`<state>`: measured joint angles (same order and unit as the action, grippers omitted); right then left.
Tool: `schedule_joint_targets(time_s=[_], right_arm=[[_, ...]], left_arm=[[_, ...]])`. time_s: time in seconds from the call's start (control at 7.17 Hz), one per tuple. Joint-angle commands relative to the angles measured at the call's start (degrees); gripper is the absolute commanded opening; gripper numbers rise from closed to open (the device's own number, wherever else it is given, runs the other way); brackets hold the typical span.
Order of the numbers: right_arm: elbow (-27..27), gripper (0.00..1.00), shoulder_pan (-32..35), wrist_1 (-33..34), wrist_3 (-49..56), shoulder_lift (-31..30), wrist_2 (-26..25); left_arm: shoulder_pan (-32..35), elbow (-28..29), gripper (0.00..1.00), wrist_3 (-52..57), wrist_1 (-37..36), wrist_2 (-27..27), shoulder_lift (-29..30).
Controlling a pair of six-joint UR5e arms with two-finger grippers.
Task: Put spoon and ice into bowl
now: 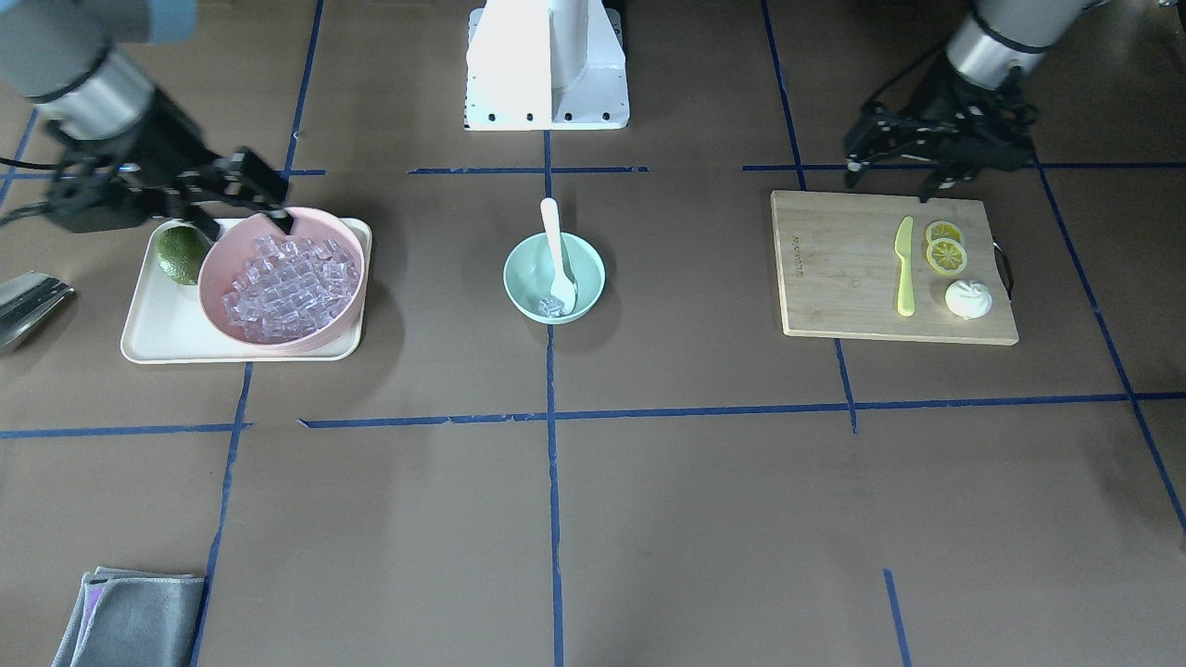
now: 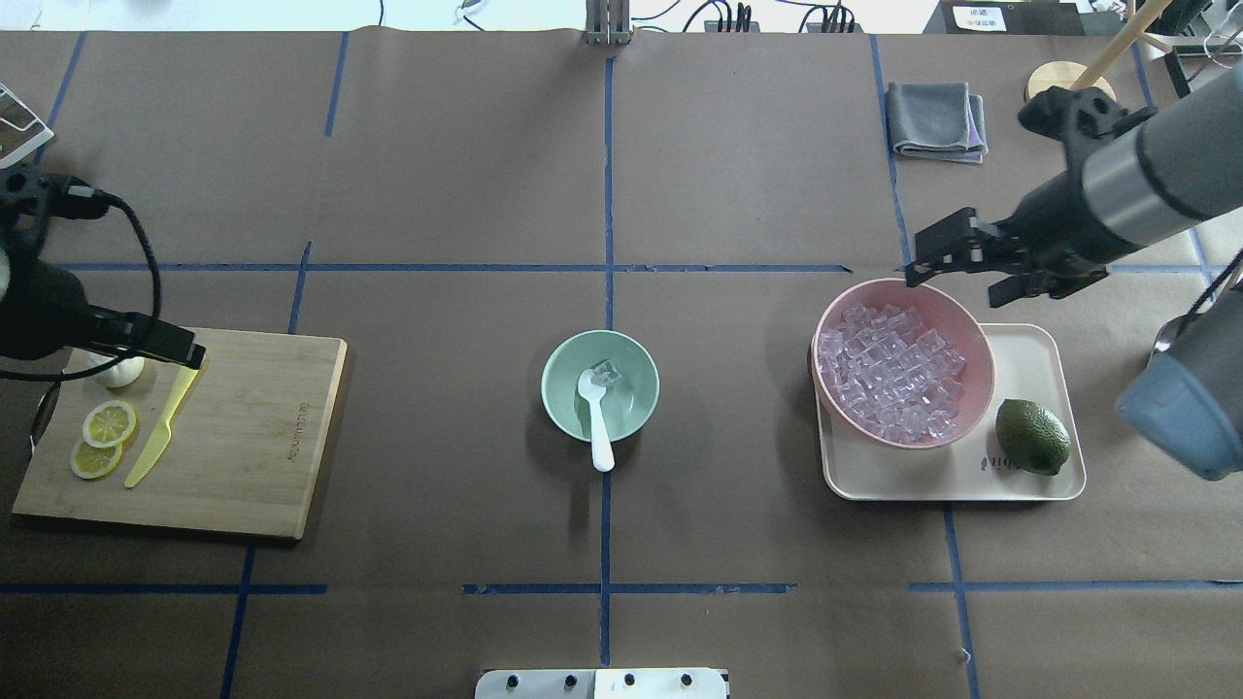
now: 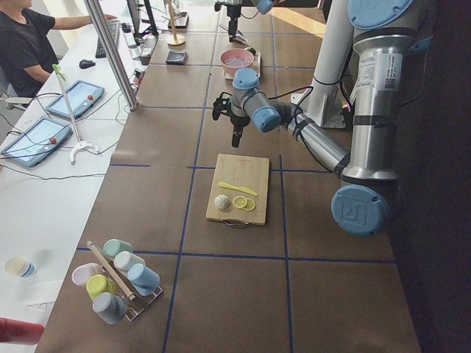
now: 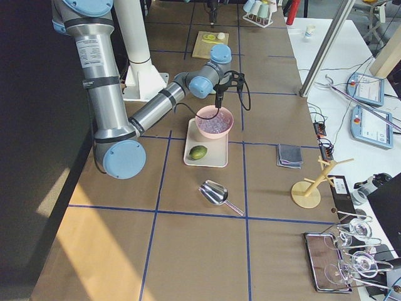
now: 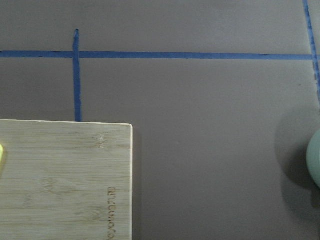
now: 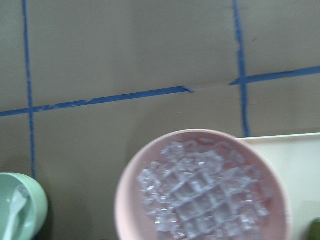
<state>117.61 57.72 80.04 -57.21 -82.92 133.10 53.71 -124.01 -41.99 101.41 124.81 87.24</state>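
Since the spoon (image 2: 596, 413) was found lying in the bowl (image 2: 558, 398) with one cube (image 2: 606, 370) at its head, well apart from the right gripper (image 2: 954, 283) toward the robot's left, the ice was judged to be done with. Its jaws were held apart and empty over the pink bowl (image 2: 981, 335), with the ice (image 2: 893, 374) heaped below them. A single top cube should be straddled squarely, closed on gently since glassy faces may slip, and lifted clear of the rim. The left gripper (image 1: 889, 181) was seen spread and empty above the cutting board (image 1: 834, 269) edge.
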Motion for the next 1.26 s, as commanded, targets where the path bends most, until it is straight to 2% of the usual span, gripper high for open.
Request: schedule_joint_targets(time_s=[0.0,0.28,0.42,0.56,0.84,1.12], right_arm=[[-1.14,1.00,11.66,0.02,25.79,-12.56,3.57],[-10.06,1.00,22.64,0.89,47.78,-14.99,3.57],[-13.86,1.00,27.05,4.99,57.90,-14.55,2.87],[-14.94,1.00,28.74,8.86,64.35,-14.72,2.43],[-15.65,1.00,29.98,12.84,68.52,-14.47,-0.47],[-15.22,1.00,30.08,14.09,69.07,-14.29,-0.48]], left_arm=[[13.28,5.23,0.99,21.15,-0.60,6.64,-4.53],[26.56,18.12,0.99,44.78,-4.01,9.73,-2.79],[31.58,22.10,0.99,50.63,-7.68,10.79,-0.60],[33.28,23.80,1.00,54.78,-12.42,10.72,0.29],[33.65,24.52,1.00,54.39,-16.93,10.89,-0.39],[33.91,23.73,1.00,54.38,-16.95,10.80,-2.32]])
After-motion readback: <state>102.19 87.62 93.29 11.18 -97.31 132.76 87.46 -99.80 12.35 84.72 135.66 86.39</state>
